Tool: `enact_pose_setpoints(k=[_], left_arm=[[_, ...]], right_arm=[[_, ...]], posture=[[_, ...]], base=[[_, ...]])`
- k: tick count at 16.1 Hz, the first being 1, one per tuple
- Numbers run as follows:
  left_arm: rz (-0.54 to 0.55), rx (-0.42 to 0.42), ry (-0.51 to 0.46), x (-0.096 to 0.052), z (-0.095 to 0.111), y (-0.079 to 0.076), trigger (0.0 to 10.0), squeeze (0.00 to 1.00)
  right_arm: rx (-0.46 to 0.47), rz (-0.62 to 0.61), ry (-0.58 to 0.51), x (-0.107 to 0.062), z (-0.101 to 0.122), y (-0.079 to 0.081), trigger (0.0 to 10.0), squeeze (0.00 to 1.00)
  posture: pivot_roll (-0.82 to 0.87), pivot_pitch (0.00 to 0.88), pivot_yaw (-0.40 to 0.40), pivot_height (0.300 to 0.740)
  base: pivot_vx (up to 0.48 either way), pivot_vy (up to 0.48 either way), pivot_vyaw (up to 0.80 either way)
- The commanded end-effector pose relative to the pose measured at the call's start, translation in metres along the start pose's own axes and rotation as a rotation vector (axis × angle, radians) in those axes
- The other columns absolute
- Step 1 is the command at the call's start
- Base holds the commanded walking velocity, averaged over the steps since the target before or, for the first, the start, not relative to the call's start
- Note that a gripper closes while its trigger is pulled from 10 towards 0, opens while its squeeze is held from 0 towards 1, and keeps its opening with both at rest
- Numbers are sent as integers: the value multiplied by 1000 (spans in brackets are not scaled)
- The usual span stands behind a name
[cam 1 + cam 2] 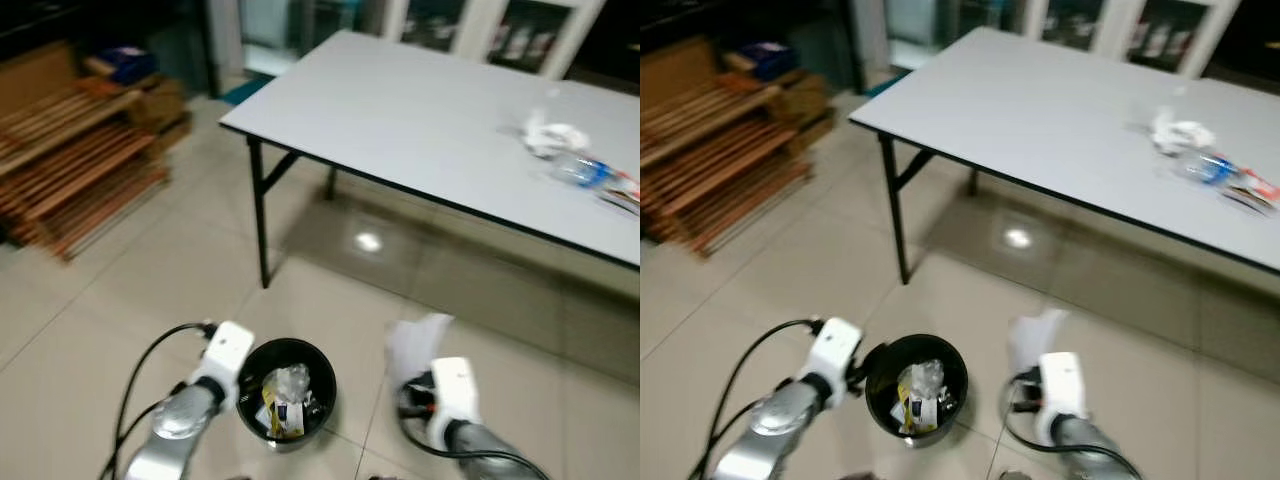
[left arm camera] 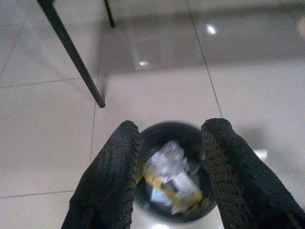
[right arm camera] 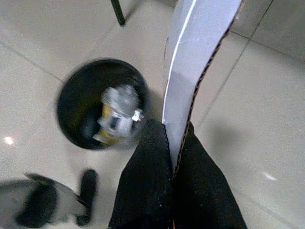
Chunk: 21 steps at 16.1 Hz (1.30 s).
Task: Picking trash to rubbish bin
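Note:
A black round rubbish bin (image 1: 322, 392) stands on the tiled floor between my arms, holding crumpled plastic and a yellow wrapper (image 1: 284, 404). My right gripper (image 3: 175, 157) is shut on a flat white piece of cardboard (image 3: 190, 71), held upright to the right of the bin; the cardboard (image 1: 415, 345) shows above my right wrist. My left gripper (image 2: 169, 143) is open just left of the bin, its fingers framing the bin (image 2: 157, 138). On the grey table (image 1: 400, 110), crumpled white paper (image 1: 553, 136) and a plastic bottle (image 1: 583, 172) lie at the far right.
The table's black leg (image 1: 261, 220) stands ahead of the bin. Stacked wooden slats (image 1: 80, 170) lie on the floor at far left, with boxes behind. Cabinets with glass doors (image 1: 520, 35) stand beyond the table. My left gripper (image 3: 86, 195) shows near the bin.

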<state>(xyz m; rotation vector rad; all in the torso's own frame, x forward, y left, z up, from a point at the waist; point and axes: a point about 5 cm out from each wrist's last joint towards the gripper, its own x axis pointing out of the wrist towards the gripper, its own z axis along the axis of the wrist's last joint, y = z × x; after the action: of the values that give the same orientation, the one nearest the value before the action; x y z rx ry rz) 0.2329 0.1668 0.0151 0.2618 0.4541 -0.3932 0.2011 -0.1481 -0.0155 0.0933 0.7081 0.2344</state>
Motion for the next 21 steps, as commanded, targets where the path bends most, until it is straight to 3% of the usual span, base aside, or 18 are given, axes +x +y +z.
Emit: enact_pose_setpoints(k=[1, 17, 21], left_arm=[[-16, 6, -18, 1, 8, -5, 10000, 0], [13, -46, -9, 2, 12, -11, 10000, 0], [67, -68, -24, 2, 17, -11, 10000, 0]], right_arm=[[1, -42, 3, -3, -3, -11, 10000, 0], [-23, -19, -25, 1, 7, -13, 10000, 0], [-124, 56, -36, 7, 16, -1, 10000, 0]], posture=[[-15, 52, -18, 740], [-22, 45, -67, 740], [-8, 45, -93, 740]], base=[[0, 412, -575], [0, 409, -625], [0, -240, -156]])
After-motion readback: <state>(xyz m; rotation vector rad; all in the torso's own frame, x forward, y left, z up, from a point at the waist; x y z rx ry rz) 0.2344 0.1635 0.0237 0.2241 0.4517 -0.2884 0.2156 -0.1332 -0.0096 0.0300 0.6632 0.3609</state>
